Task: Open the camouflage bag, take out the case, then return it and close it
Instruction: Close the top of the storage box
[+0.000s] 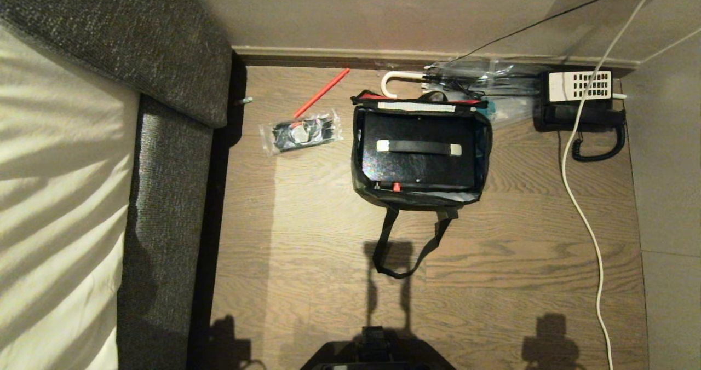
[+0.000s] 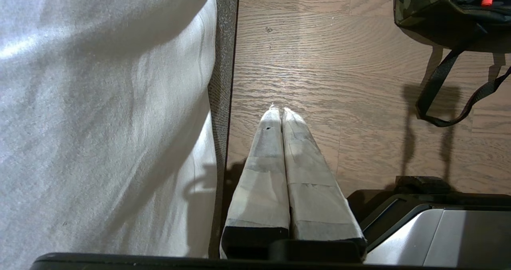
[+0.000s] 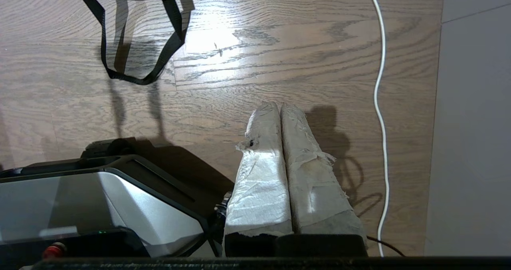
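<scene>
The camouflage bag (image 1: 358, 162) lies open on the wooden floor, its flap folded back toward the wall. The case (image 1: 421, 167) lies flat inside it, black, with a strap handle (image 1: 419, 147) and a small red latch (image 1: 395, 186). The bag's black strap loop (image 1: 408, 249) trails toward me. Neither gripper shows in the head view. My left gripper (image 2: 280, 109) hangs shut and empty over bare floor beside the bed, with the bag's corner (image 2: 423, 6) far off. My right gripper (image 3: 279, 105) is also shut and empty, short of the strap loop (image 3: 135, 42).
A grey bed frame (image 1: 164, 195) with a pale sheet runs along the left. A clear packet (image 1: 301, 132), a red stick (image 1: 322, 92), an umbrella (image 1: 391, 82) and a black telephone (image 1: 580, 102) lie near the wall. A white cable (image 1: 580, 206) runs down the right.
</scene>
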### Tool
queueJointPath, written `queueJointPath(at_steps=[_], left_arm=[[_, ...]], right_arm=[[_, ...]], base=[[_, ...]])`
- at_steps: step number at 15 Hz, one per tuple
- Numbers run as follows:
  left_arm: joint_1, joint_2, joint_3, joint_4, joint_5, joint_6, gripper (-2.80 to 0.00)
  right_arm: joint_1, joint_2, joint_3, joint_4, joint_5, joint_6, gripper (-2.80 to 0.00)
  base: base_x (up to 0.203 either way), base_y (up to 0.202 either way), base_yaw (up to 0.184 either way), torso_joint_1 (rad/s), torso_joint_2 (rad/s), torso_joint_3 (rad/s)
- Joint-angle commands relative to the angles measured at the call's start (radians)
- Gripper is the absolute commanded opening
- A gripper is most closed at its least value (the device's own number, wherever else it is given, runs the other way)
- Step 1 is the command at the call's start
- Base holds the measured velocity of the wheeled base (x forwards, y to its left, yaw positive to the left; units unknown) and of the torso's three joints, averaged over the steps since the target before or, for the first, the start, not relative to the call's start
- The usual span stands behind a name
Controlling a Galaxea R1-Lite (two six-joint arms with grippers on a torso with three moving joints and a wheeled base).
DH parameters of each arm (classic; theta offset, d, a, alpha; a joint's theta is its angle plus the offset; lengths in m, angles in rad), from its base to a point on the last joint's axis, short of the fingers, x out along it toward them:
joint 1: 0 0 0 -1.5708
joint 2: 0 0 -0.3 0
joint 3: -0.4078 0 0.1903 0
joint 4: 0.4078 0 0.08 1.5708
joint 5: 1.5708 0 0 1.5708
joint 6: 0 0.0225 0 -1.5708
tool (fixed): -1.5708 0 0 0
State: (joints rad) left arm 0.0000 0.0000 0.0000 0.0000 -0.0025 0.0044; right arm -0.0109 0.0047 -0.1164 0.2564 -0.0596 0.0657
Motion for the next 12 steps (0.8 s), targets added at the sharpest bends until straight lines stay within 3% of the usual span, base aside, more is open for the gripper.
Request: queueJointPath(at_steps=[1,12], left_arm=[[0.001,-0.001,0.002,0.0,-0.001,0.003,-2.8],[0.0,0.0,0.002,0.0,0.002,-0.003,-2.8]], right_arm=[[0.0,0.005,0.0,0.001,0.0,0.0,-2.8],[0.0,0.005,0.0,0.001,0.0,0.0,-2.8]], base=[[0.0,0.0,0.0,0.0,0.0,0.0],[0.0,0.0,0.0,0.0,0.0,0.0]])
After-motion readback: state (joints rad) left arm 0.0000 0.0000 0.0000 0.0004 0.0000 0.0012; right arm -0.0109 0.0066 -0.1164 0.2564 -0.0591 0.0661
